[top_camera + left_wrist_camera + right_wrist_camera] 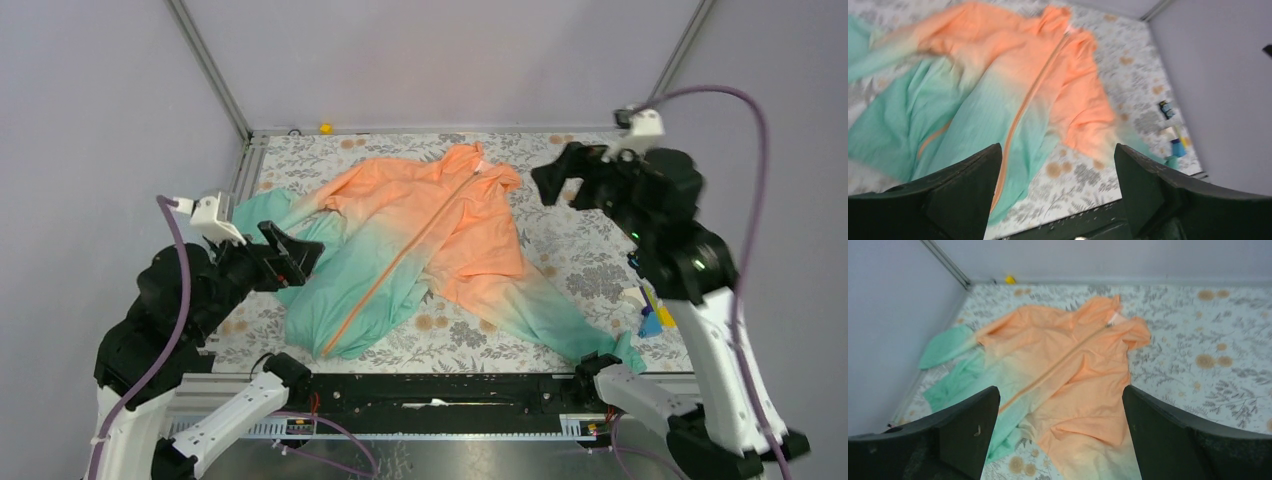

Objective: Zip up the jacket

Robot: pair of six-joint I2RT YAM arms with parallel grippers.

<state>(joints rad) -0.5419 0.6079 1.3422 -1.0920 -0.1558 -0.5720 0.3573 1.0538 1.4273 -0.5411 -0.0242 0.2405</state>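
Thin long-sleeved orange-to-teal fabric jacket [430, 235] lies flat on the floral-patterned tabletop [590, 265], collar far, hem near-left, its orange front zipper [400, 255] running diagonally between them; one sleeve reaches far-left, the other near-right. Black left gripper [300, 255] hangs over the jacket's left side, black right gripper [548, 183] just right of the collar. Small yellow object [325, 128] sits at the far edge behind the jacket; small blue-and-yellow items [652, 318] sit at the right edge, near the near-right cuff.

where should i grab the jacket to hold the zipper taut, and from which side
Probably pinch the jacket at its hem, beside the lower end of the zipper, coming from the near edge with the left gripper: the zipper runs diagonally away toward the collar.
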